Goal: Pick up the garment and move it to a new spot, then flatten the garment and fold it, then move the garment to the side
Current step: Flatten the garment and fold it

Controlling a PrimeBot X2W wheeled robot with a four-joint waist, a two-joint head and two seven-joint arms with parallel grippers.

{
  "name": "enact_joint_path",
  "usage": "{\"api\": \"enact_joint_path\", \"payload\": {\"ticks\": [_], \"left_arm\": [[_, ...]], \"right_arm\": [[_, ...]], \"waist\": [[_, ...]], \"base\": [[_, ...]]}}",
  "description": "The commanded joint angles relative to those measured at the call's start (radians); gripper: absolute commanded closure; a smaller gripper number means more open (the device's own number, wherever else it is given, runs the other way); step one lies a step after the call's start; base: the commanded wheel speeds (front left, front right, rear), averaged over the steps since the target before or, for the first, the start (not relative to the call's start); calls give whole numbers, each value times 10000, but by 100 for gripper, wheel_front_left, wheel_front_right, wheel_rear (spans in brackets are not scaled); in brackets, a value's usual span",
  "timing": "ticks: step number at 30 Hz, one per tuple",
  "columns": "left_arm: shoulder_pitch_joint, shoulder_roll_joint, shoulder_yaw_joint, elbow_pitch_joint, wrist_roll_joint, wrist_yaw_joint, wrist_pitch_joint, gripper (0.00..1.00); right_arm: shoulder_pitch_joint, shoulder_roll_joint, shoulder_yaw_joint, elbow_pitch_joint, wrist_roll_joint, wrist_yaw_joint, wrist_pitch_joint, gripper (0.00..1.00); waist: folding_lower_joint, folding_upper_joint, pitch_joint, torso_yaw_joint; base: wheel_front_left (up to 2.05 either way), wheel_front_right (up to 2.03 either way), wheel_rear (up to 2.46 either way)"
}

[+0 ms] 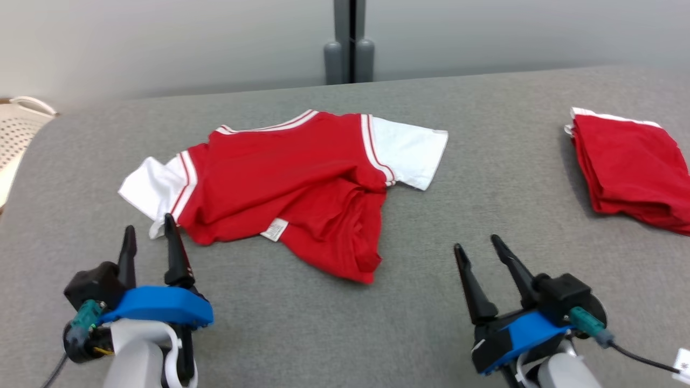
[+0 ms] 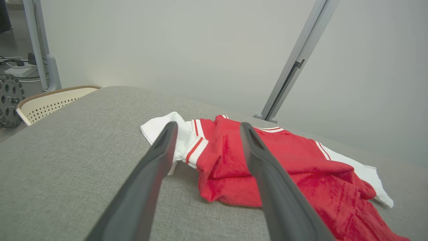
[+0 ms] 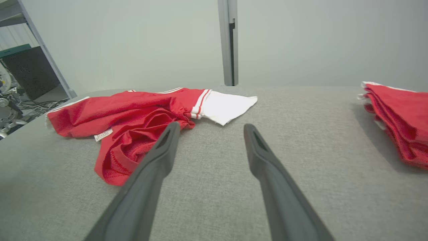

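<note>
A red garment (image 1: 291, 183) with white sleeves and striped trim lies rumpled on the grey table (image 1: 409, 302), its lower hem bunched toward me and a white label showing. My left gripper (image 1: 150, 229) stands open just in front of the garment's left white sleeve (image 1: 151, 186), nothing between its fingers. In the left wrist view the garment (image 2: 284, 164) lies just beyond the open left gripper (image 2: 206, 126). My right gripper (image 1: 474, 242) is open over bare table to the right of the garment. The right wrist view shows the garment (image 3: 140, 117) to the left of the spread right gripper (image 3: 210, 126).
A stack of folded red garments (image 1: 630, 167) sits at the table's right edge, also the stack (image 3: 398, 117) in the right wrist view. A perforated cream basket (image 1: 19, 134) stands off the table's left end. A grey post (image 1: 349, 43) rises behind the far edge.
</note>
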Motion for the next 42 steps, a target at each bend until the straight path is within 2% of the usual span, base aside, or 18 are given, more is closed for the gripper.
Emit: {"api": "enact_joint_path", "payload": {"ticks": [1, 7, 11, 19, 23, 24, 26, 30, 38, 42], "left_arm": [[417, -139, -93, -338, 155, -82, -27, 0], [1043, -356, -531, -1171, 396, -117, -25, 0], [1433, -419, -1150, -1748, 384, 3, -27, 0], [1682, -431, -1803, -2040, -85, 358, -27, 0], [1711, -430, -1896, -2101, -135, 453, -27, 0], [1716, -432, -1927, -2112, -158, 456, -27, 0], [1738, -433, -1988, -2134, -187, 487, -27, 0], [1785, -432, -2136, -2184, -241, 528, -27, 0], [1626, -425, -2660, -2473, -358, 572, -27, 0], [1459, -425, -2850, -2648, -358, 584, -27, 0]], "right_arm": [[-255, -15, 412, 188, 132, 3, 114, 0], [-778, -15, 1435, 807, 314, 3, 646, 0], [-1399, -16, 2077, 1689, 432, 3, 1099, 0], [-2235, -19, 1793, 3792, -392, 3, 1596, 0], [-2438, -18, 1800, 4269, -406, 3, 1437, 0], [-2523, -18, 1815, 4408, -449, 3, 1376, 52], [-2689, -21, 1743, 4704, -621, 3, 1298, 100], [-3144, -248, 1254, 5199, -1255, 3, 1182, 100], [-4262, -2111, 636, 5845, -2203, 2, 1532, 100], [-4873, -3011, 559, 6192, -2197, 2, 1759, 100]], "waist": [[1, 0, -52, 276], [1, 0, -118, 957], [1, 0, -98, 1628], [1, 0, -32, 2288], [1, 0, -8, 2356], [1, 0, -1, 2363], [1, 0, 13, 2346], [1, 0, 57, 2256], [1, 0, 361, 2306], [1, 0, 642, 2446]], "base": [[0, 0, 0], [0, 0, 0], [0, 0, 0], [0, 0, 0], [0, 0, 0], [0, 0, 0], [0, 0, 0], [0, 0, 0], [0, 0, 0], [0, 0, 0]]}}
